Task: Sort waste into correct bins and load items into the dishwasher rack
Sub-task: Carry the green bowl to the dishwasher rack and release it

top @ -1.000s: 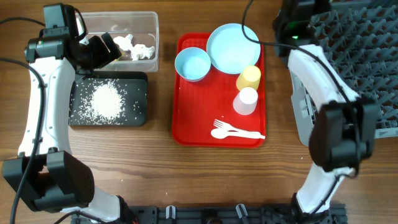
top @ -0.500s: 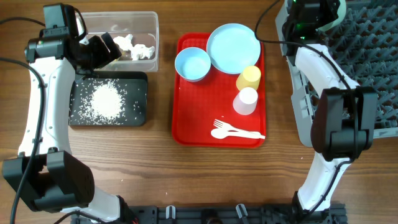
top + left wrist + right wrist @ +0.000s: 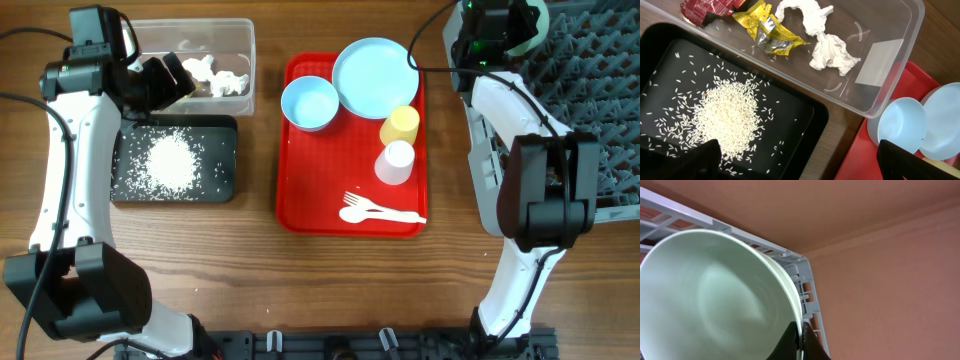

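My left gripper (image 3: 165, 80) is open and empty, low over the near wall of the clear tub (image 3: 245, 40); in the left wrist view one finger is over the black tray (image 3: 805, 115) and the other over the red tray. The tub holds a red wrapper (image 3: 702, 6), a yellow wrapper (image 3: 765, 30) and tissue (image 3: 825, 35). Rice (image 3: 170, 165) lies heaped in the black tray (image 3: 215, 180). My right gripper (image 3: 801, 340) is shut on the rim of a pale bowl (image 3: 715, 295), held above the grey rack's (image 3: 590, 90) far left corner. In the overhead view that gripper (image 3: 505, 15) is at the top edge.
The red tray (image 3: 300, 210) holds a pale blue bowl (image 3: 310, 103), the blue plate (image 3: 375, 78), a yellow cup (image 3: 400, 125), a white cup (image 3: 395, 162) and the white fork and spoon (image 3: 380, 210). Bare wood lies between the trays.
My right arm has come down and a little back toward me at the rack's far left corner, with the bowl in it. The left arm has not moved.
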Robot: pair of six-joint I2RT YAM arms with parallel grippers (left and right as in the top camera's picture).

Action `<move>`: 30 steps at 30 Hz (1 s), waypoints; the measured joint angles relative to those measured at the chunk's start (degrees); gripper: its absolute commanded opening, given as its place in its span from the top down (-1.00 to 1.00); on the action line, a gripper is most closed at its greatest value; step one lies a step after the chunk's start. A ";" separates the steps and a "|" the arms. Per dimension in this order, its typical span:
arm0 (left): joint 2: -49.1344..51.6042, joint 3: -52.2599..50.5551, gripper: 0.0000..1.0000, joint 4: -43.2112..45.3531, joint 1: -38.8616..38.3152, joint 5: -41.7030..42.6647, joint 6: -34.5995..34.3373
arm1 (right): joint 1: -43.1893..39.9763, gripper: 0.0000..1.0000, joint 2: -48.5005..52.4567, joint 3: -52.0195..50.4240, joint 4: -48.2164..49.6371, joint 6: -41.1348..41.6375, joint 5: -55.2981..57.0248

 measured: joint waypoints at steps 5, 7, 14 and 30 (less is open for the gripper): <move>0.00 0.00 -1.00 0.00 0.00 0.00 0.00 | 0.00 0.91 0.00 0.04 -1.16 0.09 -0.26; 0.00 0.00 -1.00 0.00 0.00 0.00 0.00 | 0.00 0.91 -0.02 0.04 -2.23 0.35 -0.63; 0.00 0.00 -1.00 0.00 0.00 0.00 0.00 | 0.11 0.84 -0.02 0.04 -8.66 6.58 -2.14; 0.00 0.00 -1.00 0.00 0.00 0.00 0.00 | 4.94 -0.61 0.09 0.02 -16.68 9.92 -2.32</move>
